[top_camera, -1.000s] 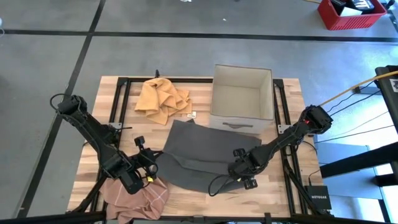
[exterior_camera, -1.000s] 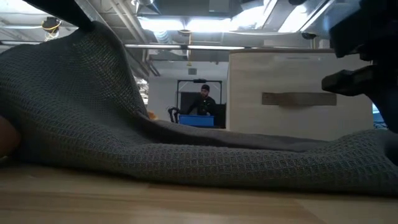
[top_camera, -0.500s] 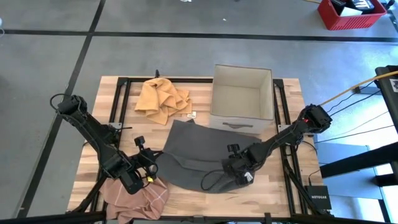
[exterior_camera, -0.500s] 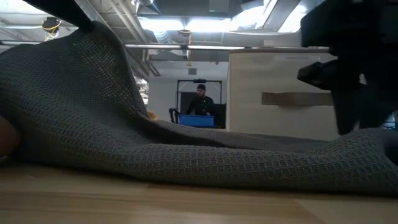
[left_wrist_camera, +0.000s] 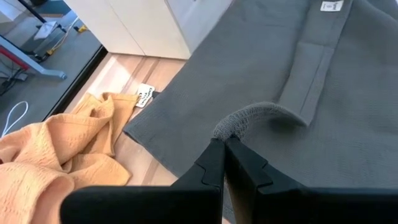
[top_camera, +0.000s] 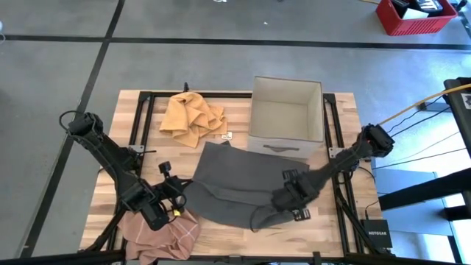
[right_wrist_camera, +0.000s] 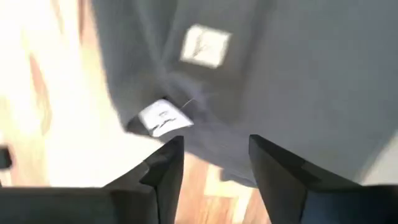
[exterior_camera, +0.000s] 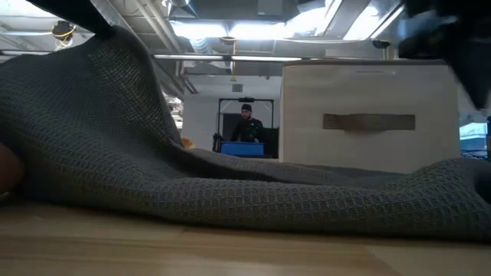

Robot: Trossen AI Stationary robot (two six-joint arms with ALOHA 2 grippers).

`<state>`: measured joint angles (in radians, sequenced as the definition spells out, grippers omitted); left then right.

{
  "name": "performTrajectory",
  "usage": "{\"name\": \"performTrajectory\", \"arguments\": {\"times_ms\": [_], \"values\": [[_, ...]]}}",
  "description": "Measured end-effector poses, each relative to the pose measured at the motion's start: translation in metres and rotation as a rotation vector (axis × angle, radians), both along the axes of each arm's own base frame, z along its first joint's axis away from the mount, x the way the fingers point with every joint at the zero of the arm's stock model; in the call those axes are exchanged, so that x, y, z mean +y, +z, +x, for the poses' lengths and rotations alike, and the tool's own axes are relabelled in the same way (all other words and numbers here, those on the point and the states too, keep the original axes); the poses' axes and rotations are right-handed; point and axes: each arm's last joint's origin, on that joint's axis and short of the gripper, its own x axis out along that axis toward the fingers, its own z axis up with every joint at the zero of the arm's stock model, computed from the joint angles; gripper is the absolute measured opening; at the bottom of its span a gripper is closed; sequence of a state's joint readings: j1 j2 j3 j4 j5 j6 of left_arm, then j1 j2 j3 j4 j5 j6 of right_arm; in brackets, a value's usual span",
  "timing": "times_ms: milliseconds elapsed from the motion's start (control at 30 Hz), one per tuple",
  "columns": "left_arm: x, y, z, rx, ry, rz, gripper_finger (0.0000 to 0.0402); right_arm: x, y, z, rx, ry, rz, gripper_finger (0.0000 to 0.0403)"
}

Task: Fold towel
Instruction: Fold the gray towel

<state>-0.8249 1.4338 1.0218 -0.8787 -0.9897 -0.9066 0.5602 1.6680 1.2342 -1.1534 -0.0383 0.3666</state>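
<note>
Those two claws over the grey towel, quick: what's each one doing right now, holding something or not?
Left end effector: shut on a pinched fold of the towel.
Right end effector: open, holding nothing, just above the towel.

We see a matt grey waffle-weave towel (top_camera: 235, 184) on a pale planked wood tabletop (top_camera: 132, 125). Beside it lie a crumpled mustard cloth (top_camera: 193, 118) and a checked pinkish cloth (top_camera: 163, 237). The beige fabric bin (top_camera: 285, 116) looks matt, and the tool fingers (left_wrist_camera: 214, 165) show smooth dark plastic.

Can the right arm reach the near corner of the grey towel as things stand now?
Probably yes: the right gripper hangs open over the grey towel at that corner, with nothing between them.
</note>
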Motion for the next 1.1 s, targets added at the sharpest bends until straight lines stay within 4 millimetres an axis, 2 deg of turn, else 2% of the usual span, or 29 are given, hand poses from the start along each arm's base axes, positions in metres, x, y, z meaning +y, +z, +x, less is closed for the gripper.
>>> {"name": "performTrajectory", "arguments": {"times_ms": [133, 233, 367, 667, 767, 933, 1033, 1100], "values": [[0.0, 0.0, 0.0, 0.001, 0.0, -0.001, 0.0001, 0.009, -0.023, -0.009, -0.055, 0.038, -0.021, 0.0186], [0.001, 0.0, 0.001, 0.005, 0.001, 0.003, 0.0001, 0.008, -0.039, -0.01, -0.105, 0.038, -0.028, 0.0177], [0.002, 0.0, 0.002, 0.01, 0.002, 0.011, 0.0001, 0.005, -0.05, -0.012, -0.121, 0.046, -0.031, 0.0166], [0.003, 0.0, 0.003, 0.008, 0.008, 0.007, 0.0001, 0.01, -0.048, -0.006, -0.185, 0.047, 0.012, 0.0143], [0.003, 0.0, 0.003, 0.008, 0.008, 0.007, 0.0001, 0.009, -0.049, -0.007, -0.171, 0.048, 0.004, 0.0114], [0.003, 0.0, 0.003, 0.009, 0.007, 0.007, 0.0001, 0.009, -0.049, -0.006, -0.186, 0.059, -0.005, 0.0019], [0.003, 0.0, 0.003, 0.013, 0.002, 0.014, 0.0001, 0.01, -0.047, -0.003, -0.235, 0.045, -0.016, 0.0017], [0.002, 0.005, 0.003, 0.025, -0.021, 0.021, 0.0001, 0.01, -0.039, -0.001, -0.28, 0.033, -0.035, 0.0014]]}}
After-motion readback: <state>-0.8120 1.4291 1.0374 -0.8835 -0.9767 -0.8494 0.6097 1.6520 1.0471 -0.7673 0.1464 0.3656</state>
